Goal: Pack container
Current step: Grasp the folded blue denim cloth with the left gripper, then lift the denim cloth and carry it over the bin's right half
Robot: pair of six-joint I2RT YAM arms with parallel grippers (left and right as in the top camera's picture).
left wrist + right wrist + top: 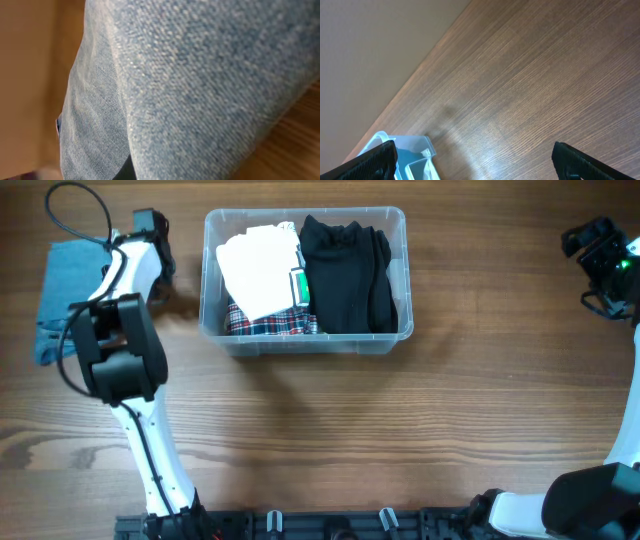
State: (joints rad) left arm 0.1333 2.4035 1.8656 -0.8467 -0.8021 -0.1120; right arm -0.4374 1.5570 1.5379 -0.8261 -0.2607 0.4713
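The clear plastic container (210, 275) stands at the back middle of the table. It holds a white garment (258, 272), a plaid one (270, 325) and a black one (347, 278). A folded blue denim garment (62, 290) lies at the far left. My left gripper (135, 245) is right at its edge, with the fingers hidden under the arm. The left wrist view is filled with the denim fabric (200, 85), and a dark fingertip shows at the bottom edge there. My right gripper (600, 248) is at the far right; its fingers (475, 162) are wide apart and empty above bare wood.
A corner of the clear container (415, 150) shows at the lower left of the right wrist view. The table's far edge runs diagonally across that view. A black cable (70, 205) loops above the left arm.
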